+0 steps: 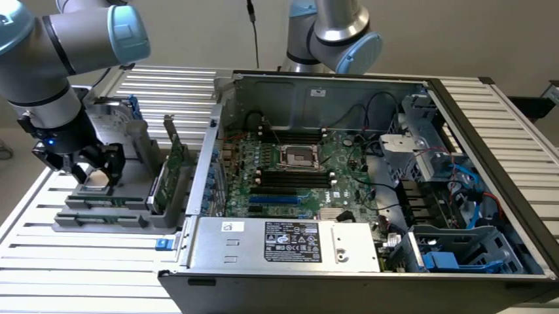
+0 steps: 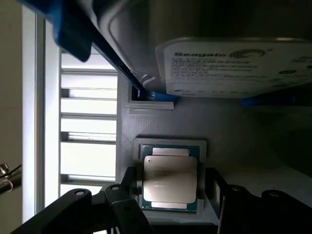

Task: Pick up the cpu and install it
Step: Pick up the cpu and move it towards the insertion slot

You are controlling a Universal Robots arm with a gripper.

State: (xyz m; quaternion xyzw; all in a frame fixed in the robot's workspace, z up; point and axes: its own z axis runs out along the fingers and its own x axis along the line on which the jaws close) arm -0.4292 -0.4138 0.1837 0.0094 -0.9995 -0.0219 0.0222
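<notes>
1. Gripper (image 1: 94, 175): black two-finger pincer on the arm, set low over the grey parts holder (image 1: 114, 212) at the exterior view's left, outside the open computer case (image 1: 489, 131). Jaws stand wide apart, clamped on nothing.
2. Cpu (image 2: 169, 180): small square chip with a dull silver top, lying flat in a shallow square pocket of the holder. It sits between the fingers (image 2: 131, 183), one along each opposite edge. Whether either one touches the chip cannot be told.
3. Hard drive (image 2: 234, 68): labelled unit in the slot next to the cpu pocket, apart from the chip.
4. Green cards (image 1: 175, 173): upright in the holder, on the side nearer the case.
5. Socket (image 1: 297, 157): square frame in the middle of the motherboard, well apart from the gripper.
6. Step in hand, as judged: the grasp on the cpu. Doing it well probably calls for:
   - fingers centred on the chip and parallel to its edges;
   - fingers low enough to catch the thin rim, without bearing on the pocket wall;
   - an even, gentle closing, so the chip neither tilts nor skids;
   - the wrist kept clear of the hard drive.
</notes>
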